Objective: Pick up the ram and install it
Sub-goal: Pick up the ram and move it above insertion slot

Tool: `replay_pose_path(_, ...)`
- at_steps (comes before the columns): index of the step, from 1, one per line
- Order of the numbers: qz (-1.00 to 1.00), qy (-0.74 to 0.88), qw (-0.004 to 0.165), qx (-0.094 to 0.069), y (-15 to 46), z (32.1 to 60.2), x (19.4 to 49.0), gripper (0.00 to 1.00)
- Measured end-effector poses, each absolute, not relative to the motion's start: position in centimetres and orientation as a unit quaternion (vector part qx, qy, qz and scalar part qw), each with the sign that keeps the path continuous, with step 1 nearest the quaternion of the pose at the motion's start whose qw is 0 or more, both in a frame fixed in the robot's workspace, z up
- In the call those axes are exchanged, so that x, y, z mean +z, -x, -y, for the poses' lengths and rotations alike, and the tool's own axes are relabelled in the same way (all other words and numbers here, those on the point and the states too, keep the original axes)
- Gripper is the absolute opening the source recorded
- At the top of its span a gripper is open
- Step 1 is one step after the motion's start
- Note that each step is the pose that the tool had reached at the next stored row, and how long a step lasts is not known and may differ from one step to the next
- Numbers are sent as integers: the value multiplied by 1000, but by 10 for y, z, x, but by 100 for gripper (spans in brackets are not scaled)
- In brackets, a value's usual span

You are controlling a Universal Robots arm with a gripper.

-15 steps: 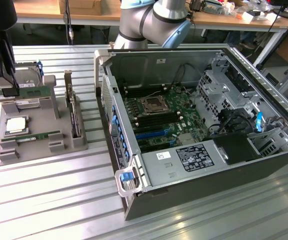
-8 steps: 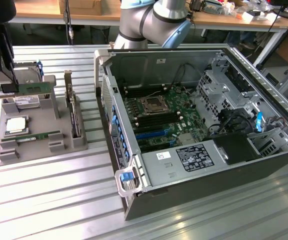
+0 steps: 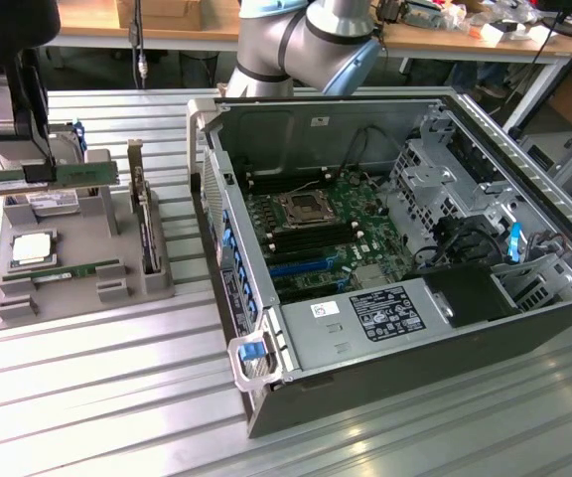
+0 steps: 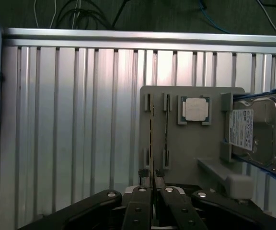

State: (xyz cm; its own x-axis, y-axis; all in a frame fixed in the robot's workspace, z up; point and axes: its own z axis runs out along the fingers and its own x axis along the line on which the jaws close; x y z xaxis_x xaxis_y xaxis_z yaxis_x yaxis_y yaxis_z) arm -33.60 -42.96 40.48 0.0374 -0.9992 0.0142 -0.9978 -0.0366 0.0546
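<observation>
Clenched on the ram (image 3: 82, 176) with the claw (image 3: 38, 171), pinching its two flat faces around mid-length. Probably for balance: keeping it level, lower edge free for a slot. Held above the grey tray (image 3: 58, 303) at the exterior view's left, well apart from the open case (image 3: 415, 358) on the ribbed surface (image 3: 117, 397). Seen edge-on from the wrist as a thin line running out from between the fingertips (image 4: 143, 189), over the tray's slotted posts.

Resting in the tray: a second stick (image 3: 68, 270) on edge between its own posts, near a processor (image 3: 30, 248), a drive (image 4: 253, 129) and an upright card (image 3: 145, 234). Each parked in a fitted recess, likely for repeatable pickup.

Not yet installed. Motherboard (image 3: 326, 238) lying exposed inside the case, side panel off, presumably for access from above.
</observation>
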Motion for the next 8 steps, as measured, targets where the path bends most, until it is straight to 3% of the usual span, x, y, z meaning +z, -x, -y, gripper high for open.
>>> replay_pose_path(8, 693, -720, 30, -19, 310, 430, 405, 13)
